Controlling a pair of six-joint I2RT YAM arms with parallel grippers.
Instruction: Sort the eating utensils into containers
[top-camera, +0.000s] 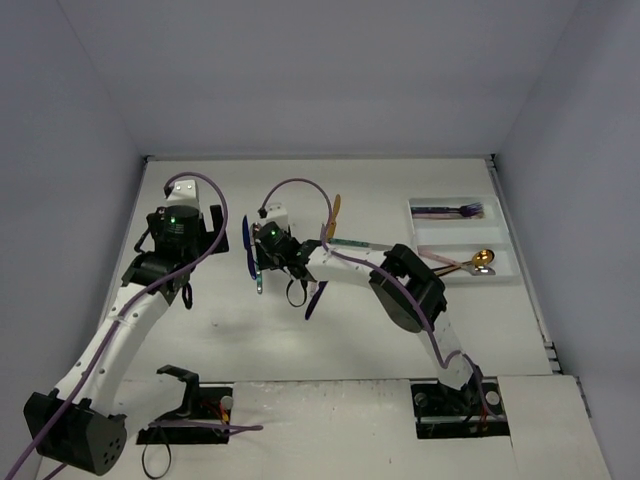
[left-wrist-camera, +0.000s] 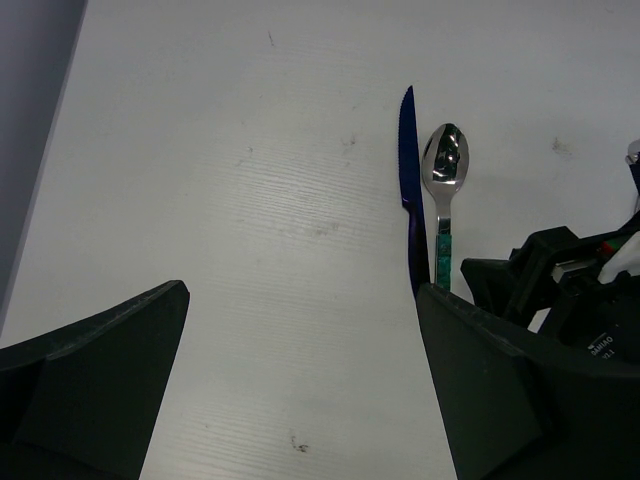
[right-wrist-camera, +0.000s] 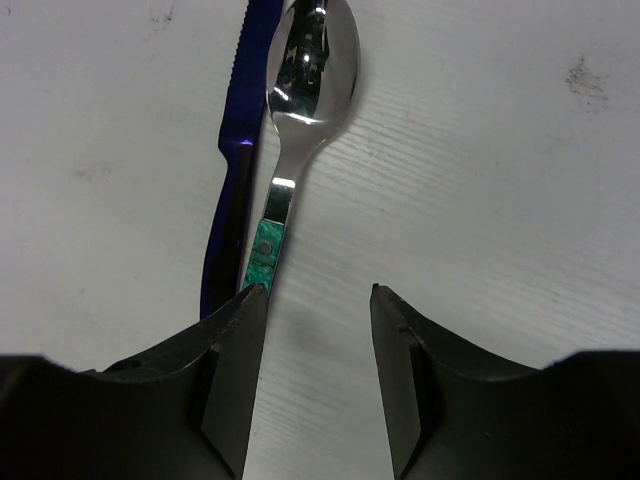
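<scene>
Right wrist view: right gripper (right-wrist-camera: 316, 292) hovers half open, gripping nothing, one finger over the teal handle of the spoon (right-wrist-camera: 300, 120), which lies flat on the table just beside the blue knife (right-wrist-camera: 235, 180), well apart from the tray (top-camera: 450, 199); left gripper (left-wrist-camera: 302, 288) gapes wide, empty; the spoon looks stiff, light and slippery; best pinched mid-handle, clear of the knife.

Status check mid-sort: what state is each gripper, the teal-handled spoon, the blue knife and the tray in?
left gripper: open, empty.
right gripper: open, nothing clamped.
teal-handled spoon: flat on the table, handle end near the right gripper.
blue knife: flat on the table, alongside the spoon.
tray: purple utensil in far compartment, gold spoon in near one.
</scene>
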